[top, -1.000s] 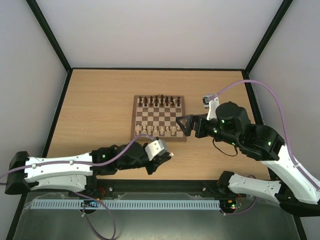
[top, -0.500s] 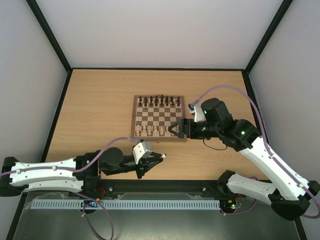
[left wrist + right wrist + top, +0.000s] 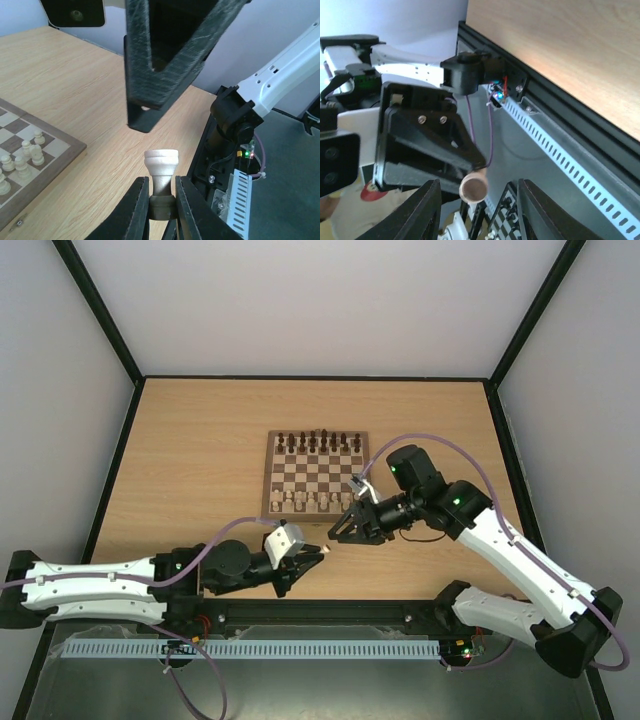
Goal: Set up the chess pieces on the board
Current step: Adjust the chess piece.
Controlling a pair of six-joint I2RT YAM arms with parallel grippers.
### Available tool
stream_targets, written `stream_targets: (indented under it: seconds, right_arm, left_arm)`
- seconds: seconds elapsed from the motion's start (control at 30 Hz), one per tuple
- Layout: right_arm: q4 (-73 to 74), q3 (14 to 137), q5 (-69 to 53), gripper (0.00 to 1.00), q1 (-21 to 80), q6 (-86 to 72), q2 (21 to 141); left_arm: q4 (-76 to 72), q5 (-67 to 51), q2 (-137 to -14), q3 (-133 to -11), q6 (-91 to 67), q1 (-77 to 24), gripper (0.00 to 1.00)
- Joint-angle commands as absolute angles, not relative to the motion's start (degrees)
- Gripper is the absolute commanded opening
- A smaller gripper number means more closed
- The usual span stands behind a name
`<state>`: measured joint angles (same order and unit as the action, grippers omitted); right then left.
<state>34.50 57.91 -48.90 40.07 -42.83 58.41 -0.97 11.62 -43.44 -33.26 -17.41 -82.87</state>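
My left gripper (image 3: 161, 192) pinches pale chess piece (image 3: 161, 167) by its bottom, up in air, just near side of board (image 3: 267, 475). My right gripper (image 3: 479, 200) half wide, fingers still short of top, not touching. Piece tiny, light, hard, smooth, I think. I'd grab just under wide top.

Robotics lab cell: white panel walls (image 3: 300, 300), black frame struts (image 3: 100, 315), wood worktop (image 3: 200, 440), slotted cable duct (image 3: 250, 649), left arm (image 3: 100, 585) and right arm (image 3: 520, 550) bolted down.
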Motion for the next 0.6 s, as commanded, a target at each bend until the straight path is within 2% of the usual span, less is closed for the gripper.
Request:
stream_targets:
  seconds: [0.0, 0.57]
  right_arm:
    - [37.3, 57.2, -56.8, 0.42, 39.8, -40.7, 59.0]
    - [40.8, 55.6, -58.7, 0.44, 39.8, -34.0, 62.5]
  left_arm:
    - [-1.3, 13.7, -45.1, -32.8, -17.2, -83.5, 0.11]
    - [-3.4, 13.4, -47.2, -33.2, -15.0, -83.4, 0.11]
